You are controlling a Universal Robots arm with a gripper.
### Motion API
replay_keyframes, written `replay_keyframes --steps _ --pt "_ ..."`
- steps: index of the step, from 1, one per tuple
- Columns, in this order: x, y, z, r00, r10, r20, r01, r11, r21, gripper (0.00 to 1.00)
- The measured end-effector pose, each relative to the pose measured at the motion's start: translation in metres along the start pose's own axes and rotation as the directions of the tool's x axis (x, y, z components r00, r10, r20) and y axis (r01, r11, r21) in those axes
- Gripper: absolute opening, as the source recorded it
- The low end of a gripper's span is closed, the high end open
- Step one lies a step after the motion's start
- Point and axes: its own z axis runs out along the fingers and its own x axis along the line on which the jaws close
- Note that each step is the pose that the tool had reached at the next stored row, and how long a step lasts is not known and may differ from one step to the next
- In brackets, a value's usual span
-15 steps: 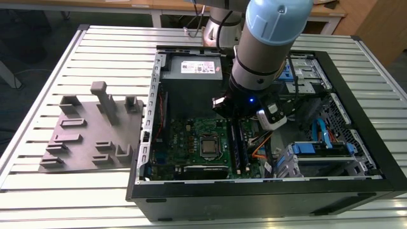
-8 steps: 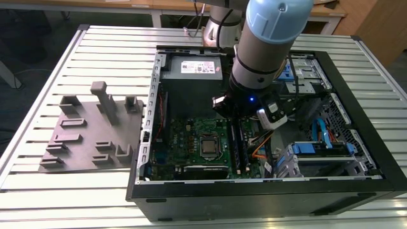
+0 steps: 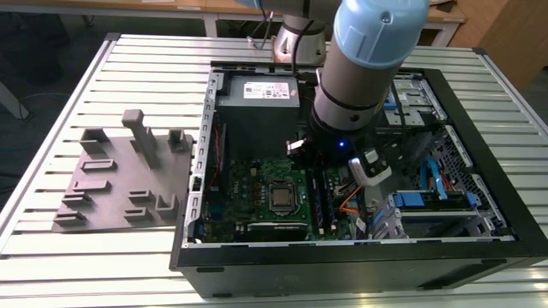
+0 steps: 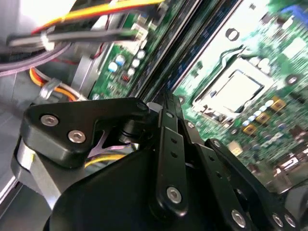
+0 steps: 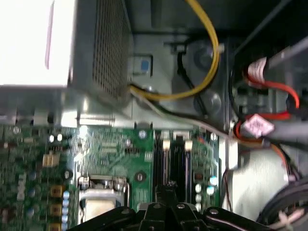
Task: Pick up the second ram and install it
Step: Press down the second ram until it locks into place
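Hanging inside the open computer case, the end effector sits pressed together above the memory slots; the second ram appears seated beside the processor.

The exterior view looked down from high up and far back at the open computer case on the slatted table, with the arm reaching in. Both wrist views sat very close inside the case, looking past the black gripper parts. All three saw the green motherboard and its square processor socket.
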Motion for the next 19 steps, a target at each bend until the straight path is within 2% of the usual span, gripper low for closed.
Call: replay_keyframes --steps 7,11,19 --pt "0.0005 -0.0193 -0.0017 1.0 0.0 -0.0004 0.0 0.9993 0.0369 0.11" --pt "0.0006 -0.0297 -0.0015 1.0 0.0 -0.0006 0.0 0.9987 0.0515 0.11" --pt "0.0006 -0.0326 0.0011 1.0 0.001 -0.0007 -0.001 0.9986 0.0531 0.11"
